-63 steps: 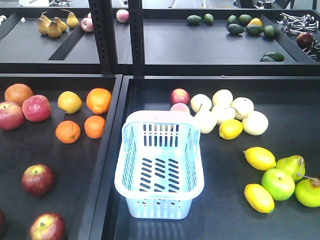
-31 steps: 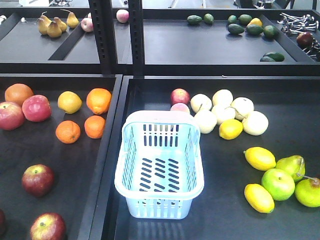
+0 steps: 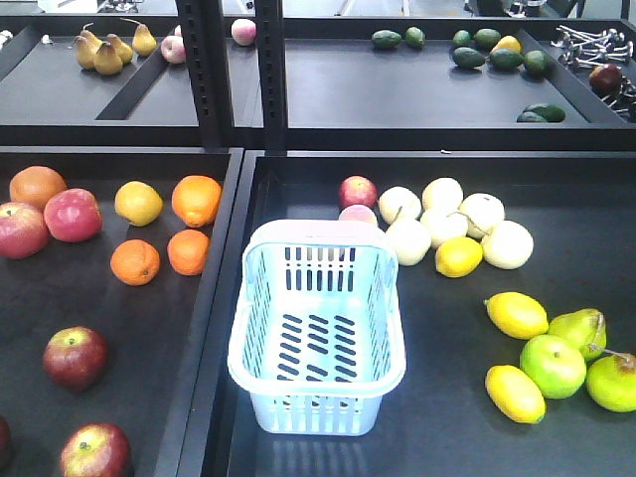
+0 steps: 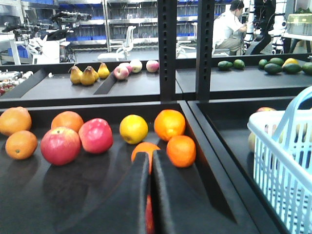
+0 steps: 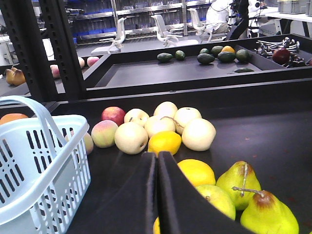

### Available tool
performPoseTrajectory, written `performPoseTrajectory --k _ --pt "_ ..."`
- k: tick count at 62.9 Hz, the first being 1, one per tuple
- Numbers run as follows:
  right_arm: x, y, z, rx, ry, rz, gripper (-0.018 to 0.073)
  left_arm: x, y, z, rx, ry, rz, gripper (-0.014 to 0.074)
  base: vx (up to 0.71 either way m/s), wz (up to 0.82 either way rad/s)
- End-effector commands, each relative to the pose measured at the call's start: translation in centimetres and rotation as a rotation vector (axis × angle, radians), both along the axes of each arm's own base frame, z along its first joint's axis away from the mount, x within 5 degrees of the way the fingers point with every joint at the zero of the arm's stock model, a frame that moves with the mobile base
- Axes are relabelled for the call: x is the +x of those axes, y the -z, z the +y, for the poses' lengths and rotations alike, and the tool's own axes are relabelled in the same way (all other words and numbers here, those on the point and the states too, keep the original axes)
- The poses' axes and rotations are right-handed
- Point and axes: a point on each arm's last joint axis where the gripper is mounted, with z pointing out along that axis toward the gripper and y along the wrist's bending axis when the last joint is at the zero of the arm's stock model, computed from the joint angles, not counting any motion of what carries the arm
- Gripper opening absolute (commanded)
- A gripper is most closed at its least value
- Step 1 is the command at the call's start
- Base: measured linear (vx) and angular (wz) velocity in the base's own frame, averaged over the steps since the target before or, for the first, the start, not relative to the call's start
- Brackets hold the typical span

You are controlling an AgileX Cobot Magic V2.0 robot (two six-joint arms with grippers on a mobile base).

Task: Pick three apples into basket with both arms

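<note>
the 3 dark-red apples lie toward the near left corner of the left tray: 1 by itself, 1 nearer the front edge, and a 3rd only a sliver at the picture's edge. the basket stands empty in the right tray, just inside its left edge.

the left gripper has its jaws pressed together on nothing and points toward the oranges at the back of the left tray. the right gripper is likewise closed and empty, over the right tray.

the apples look firm, smooth-skinned and fairly weighty, so they will likely roll if nudged and slip if pinched off-centre. the best hold is probably from above, jaws spread wide, then closed across the widest middle, clear of the stem. the basket looks light and may slide if bumped.
</note>
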Motion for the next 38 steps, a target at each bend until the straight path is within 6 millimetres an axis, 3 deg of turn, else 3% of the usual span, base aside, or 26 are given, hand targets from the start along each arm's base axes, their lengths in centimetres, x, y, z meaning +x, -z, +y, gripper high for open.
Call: performPoseTrajectory --k 1,19,38 --pt "0.0 -0.4 0.0 -0.009 0.000 -0.078 -0.0007 -0.1 -1.0 0.0 -0.042 0.006 -0.130 -0.0006 0.00 0.00" --pt "0.0 -0.4 0.0 -0.009 0.000 -0.078 -0.0007 -0.2 -1.5 0.1 -0.554 0.027 -0.171 -0.0006 0.00 0.00" --pt "0.0 -0.4 0.0 -0.009 0.000 -0.078 -0.0007 -0.3 -2.0 0.2 -0.844 0.049 -0.196 -0.0006 0.00 0.00"
